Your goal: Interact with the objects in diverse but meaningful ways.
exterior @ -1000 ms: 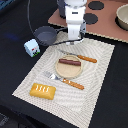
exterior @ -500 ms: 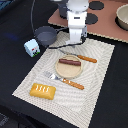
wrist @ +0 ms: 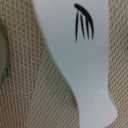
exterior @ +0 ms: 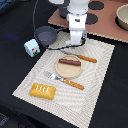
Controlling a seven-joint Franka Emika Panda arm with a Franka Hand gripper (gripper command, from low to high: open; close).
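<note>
My gripper (exterior: 75, 42) is lowered onto the far part of the beige placemat (exterior: 95, 75), right beside the dark grey saucepan (exterior: 46, 35). Its fingers are hidden by the white hand. The wrist view is filled by part of my own white gripper (wrist: 82, 55) with a black mark, seen against the woven mat. A brown sausage (exterior: 69, 62) lies on a round plate (exterior: 69, 73). The yellow bread loaf (exterior: 43, 90) sits at the mat's near corner. The white-and-blue carton (exterior: 32, 47) stands off the mat on the exterior view's left.
An orange-handled knife (exterior: 82, 58) lies beyond the plate and an orange-handled fork (exterior: 67, 81) lies in front of it. A brown stove board (exterior: 107, 27) with black burners and a bowl (exterior: 122, 15) sit at the back right.
The arm has come down slightly and stays low over the mat. The other objects have not moved.
</note>
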